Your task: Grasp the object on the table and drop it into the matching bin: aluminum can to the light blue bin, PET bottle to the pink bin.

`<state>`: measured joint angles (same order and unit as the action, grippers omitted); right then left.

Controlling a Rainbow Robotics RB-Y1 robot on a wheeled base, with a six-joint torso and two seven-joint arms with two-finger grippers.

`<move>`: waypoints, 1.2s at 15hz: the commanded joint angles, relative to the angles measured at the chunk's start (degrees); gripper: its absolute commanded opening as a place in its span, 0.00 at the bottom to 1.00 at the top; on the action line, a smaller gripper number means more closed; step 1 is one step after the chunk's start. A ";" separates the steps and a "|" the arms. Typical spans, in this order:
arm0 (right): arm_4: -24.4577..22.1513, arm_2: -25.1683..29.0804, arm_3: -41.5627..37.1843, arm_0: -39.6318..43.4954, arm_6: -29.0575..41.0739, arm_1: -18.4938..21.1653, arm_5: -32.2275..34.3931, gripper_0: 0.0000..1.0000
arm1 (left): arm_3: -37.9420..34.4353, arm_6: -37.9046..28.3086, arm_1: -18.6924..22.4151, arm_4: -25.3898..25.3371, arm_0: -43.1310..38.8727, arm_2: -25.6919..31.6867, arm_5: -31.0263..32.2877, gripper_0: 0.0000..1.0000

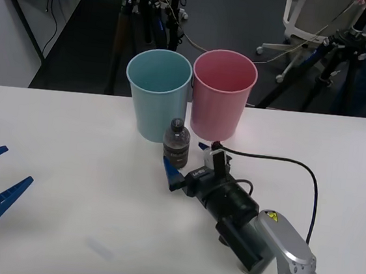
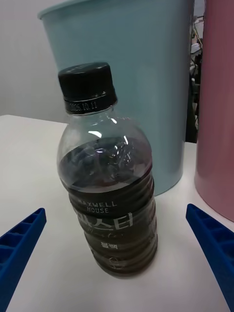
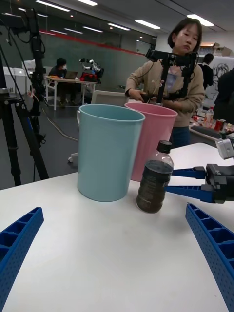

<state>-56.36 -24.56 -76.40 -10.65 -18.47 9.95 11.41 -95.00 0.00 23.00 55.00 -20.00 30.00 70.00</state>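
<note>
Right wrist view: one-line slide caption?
Open right gripper flanks upright Maxwell House bottle before light blue bin and pink bin.

Front view: looked down from above. Wrist views: low over the bench (image 1: 53, 130), close. All shared the PET bottle (image 1: 176, 143).

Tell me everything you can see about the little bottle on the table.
The PET bottle is small, clear plastic with a black cap, rounded shoulders and a dark brown ribbed body bearing a label with white lettering. It stands upright on the white table, just in front of the gap between the light blue bin and the pink bin, far shorter than both. The right gripper has its open jaws on either side, not touching it.
</note>
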 commanded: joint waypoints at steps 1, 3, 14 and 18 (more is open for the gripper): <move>0.02 0.04 0.20 -1.12 0.37 -0.02 -1.04 1.00 | 0.00 0.00 0.00 0.00 0.00 0.00 0.00 1.00; 0.73 0.04 3.01 -3.41 0.46 -0.10 -0.51 1.00 | 0.00 0.00 0.00 0.00 0.00 0.00 0.00 1.00; 1.25 0.39 7.84 -8.24 -0.69 -1.77 -1.04 1.00 | 0.00 0.00 0.00 0.00 0.00 0.00 0.00 1.00; 1.25 0.39 7.84 -8.59 -0.77 -1.77 -1.75 0.11 | 0.00 0.00 0.00 0.00 0.00 0.00 0.00 1.00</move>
<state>-55.09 -24.11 -68.55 -19.18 -19.26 8.17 9.86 -95.00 0.00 23.00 55.00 -20.00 30.00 70.00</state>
